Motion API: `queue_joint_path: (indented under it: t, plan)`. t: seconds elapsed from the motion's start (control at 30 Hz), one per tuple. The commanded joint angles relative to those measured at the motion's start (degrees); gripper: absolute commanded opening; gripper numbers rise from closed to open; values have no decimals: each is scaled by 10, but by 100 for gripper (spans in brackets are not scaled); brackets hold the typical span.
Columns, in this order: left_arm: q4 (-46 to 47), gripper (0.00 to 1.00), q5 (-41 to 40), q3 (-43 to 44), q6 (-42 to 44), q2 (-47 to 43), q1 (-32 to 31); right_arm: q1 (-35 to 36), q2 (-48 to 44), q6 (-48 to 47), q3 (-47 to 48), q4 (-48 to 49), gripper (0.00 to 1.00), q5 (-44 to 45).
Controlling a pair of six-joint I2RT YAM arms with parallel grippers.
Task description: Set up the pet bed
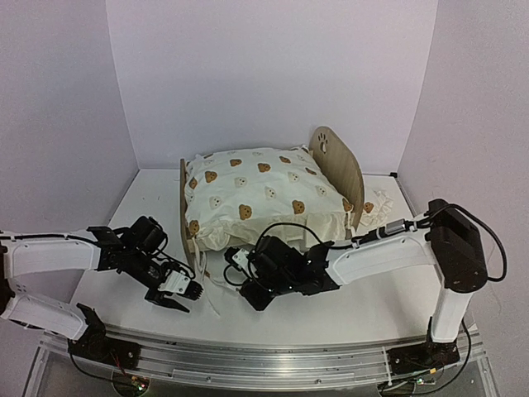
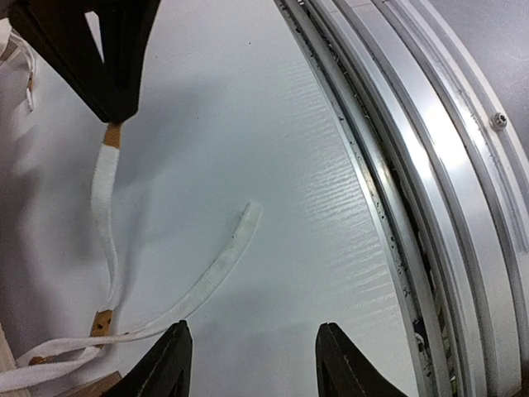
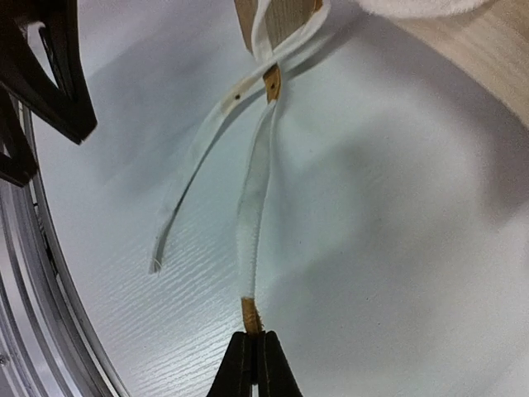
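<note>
Though already heaped with the bear-print duvet (image 1: 260, 192), sits only part made: bed (image 1: 337, 161) at mid-counter, toward the back wall, bedding bulging and hanging over the near side, not smoothed. Likely still to do: tying the strings at the frame's near corner. Right pincer (image 1: 235, 266) clamped tight on the brown-tipped end of one string (image 3: 254, 207), drawn taut from that corner; second string (image 3: 183, 194) lying loose beside it on the counter. Left pincer (image 2: 252, 339) part open, holding nothing, hovering low near the loose string. Judged past halfway, with no knot made yet. Counter (image 1: 372, 306) white, smooth, faintly ribbed up close; aluminium rail (image 2: 430, 207) along its near edge. Plain pale walls (image 1: 248, 74) on three sides, nothing hung on them.
</note>
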Motion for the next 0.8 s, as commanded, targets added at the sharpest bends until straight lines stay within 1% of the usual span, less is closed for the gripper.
queue_joint_path:
  t: [0.0,0.1,0.2,0.27,0.3,0.33,0.4,0.47,0.53,0.57,0.6,0.67,0.73,0.77]
  plan:
    - [44,51,-71,-21,1,-47,5,-5,-12,1,53,1,0,-13]
    - [159,50,-166,-50,8,-79,5,-17,-5,27,78,1,0,-12]
    - [252,47,-222,-59,48,-87,5,-25,4,54,104,6,0,-11]
    - [287,45,-236,-63,31,-92,5,-26,18,62,125,12,0,-19]
    - [290,44,-238,-59,-7,-96,5,-26,25,67,132,16,0,-20]
    - [273,40,-236,-44,-68,-99,5,-26,31,73,138,21,0,-19]
    - [212,35,-205,-6,-192,-109,5,-26,42,81,144,29,0,-19]
    - [174,35,-191,27,-338,-119,4,-26,44,90,143,49,0,-13]
    - [153,37,-195,61,-489,-120,4,-26,38,103,135,62,0,4]
    - [138,37,-199,81,-583,-116,4,-26,32,110,129,68,0,17]
    - [132,37,-198,89,-651,-113,4,-26,28,118,120,77,0,24]
    - [153,37,-187,70,-777,-114,4,-26,22,130,102,101,0,31]
    - [200,35,-189,25,-850,-115,0,-26,25,133,96,119,0,25]
    - [219,33,-201,6,-866,-108,-4,-26,31,132,101,120,0,19]
